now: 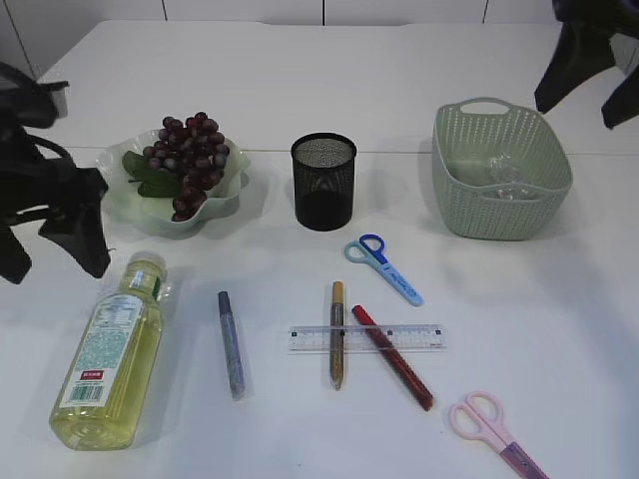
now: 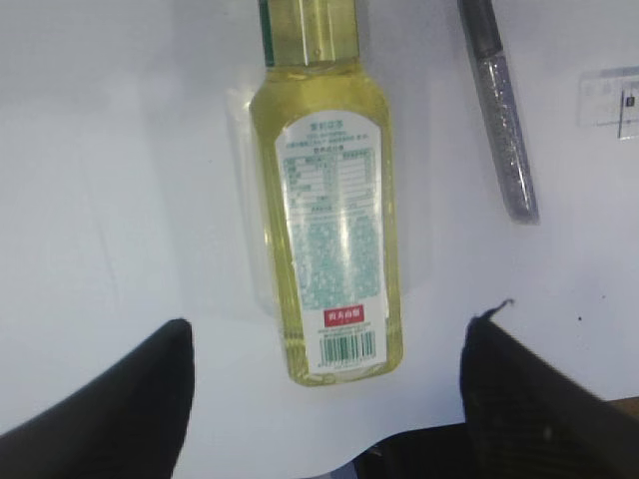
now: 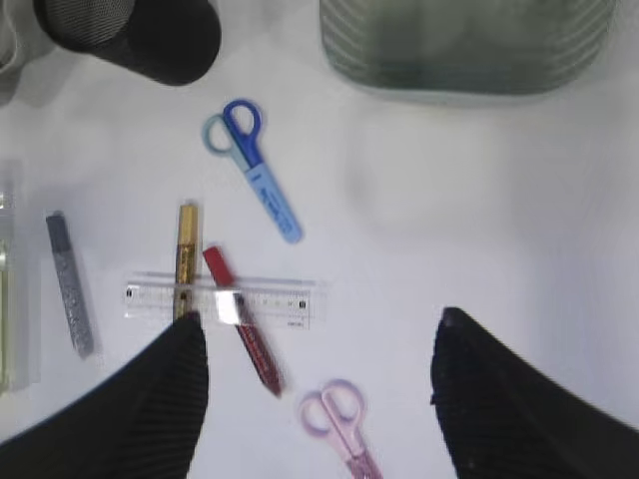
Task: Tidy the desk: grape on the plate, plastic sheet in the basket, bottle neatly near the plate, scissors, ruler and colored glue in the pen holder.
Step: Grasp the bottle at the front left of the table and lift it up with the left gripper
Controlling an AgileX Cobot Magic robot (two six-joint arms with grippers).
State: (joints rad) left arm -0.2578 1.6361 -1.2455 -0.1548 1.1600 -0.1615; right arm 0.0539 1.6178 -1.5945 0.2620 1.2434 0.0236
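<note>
Dark grapes [image 1: 190, 160] lie on the pale green plate [image 1: 232, 196]. The bottle [image 1: 110, 354] of yellow liquid lies on its side; in the left wrist view the bottle [image 2: 329, 230] has its base between the fingertips of my open left gripper [image 2: 334, 324], which hovers above it. My left gripper [image 1: 55, 264] is at the far left. A clear ruler [image 1: 367, 338] lies over gold glue [image 1: 337, 334] and red glue [image 1: 392, 357]; silver glue [image 1: 231, 344] lies apart. Blue scissors [image 1: 384, 267] and pink scissors [image 1: 494, 429] lie on the table. My right gripper [image 3: 319, 324] hangs open high above them.
The black mesh pen holder [image 1: 322, 180] stands mid-table, with nothing sticking out of it. The green basket [image 1: 499, 185] at right holds something clear [image 1: 504, 180], possibly the plastic sheet. My right gripper [image 1: 577, 112] is raised at the back right corner.
</note>
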